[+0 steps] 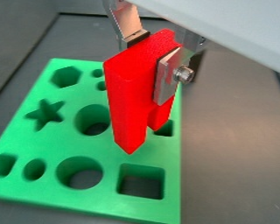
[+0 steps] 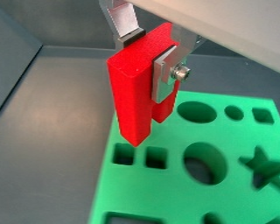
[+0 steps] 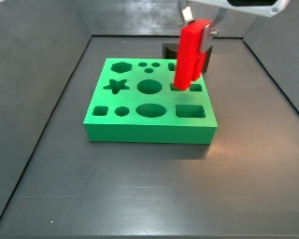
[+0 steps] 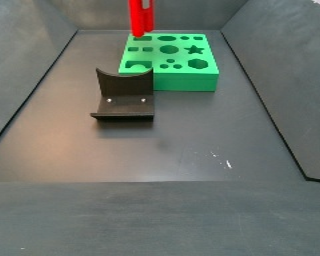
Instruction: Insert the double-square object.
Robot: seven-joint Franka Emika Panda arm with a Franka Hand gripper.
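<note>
My gripper (image 1: 152,54) is shut on the double-square object (image 1: 136,96), a bright red peg of two joined square bars. It hangs upright in both wrist views, also (image 2: 140,83), held near its upper end between the silver fingers (image 1: 167,77). Its lower end hovers just above the green block (image 1: 60,131) with shaped holes, near the block's edge (image 2: 224,175). In a side view the peg (image 3: 190,54) stands over the far right part of the block (image 3: 149,121). In another side view the peg (image 4: 140,16) is above the block's far left corner (image 4: 183,70). The gripper is mostly out of view there.
The dark L-shaped fixture (image 4: 123,97) stands on the floor in front of the green block. Dark bin walls (image 3: 271,84) surround the grey floor (image 4: 163,150). A fixture part shows behind the peg (image 3: 207,58).
</note>
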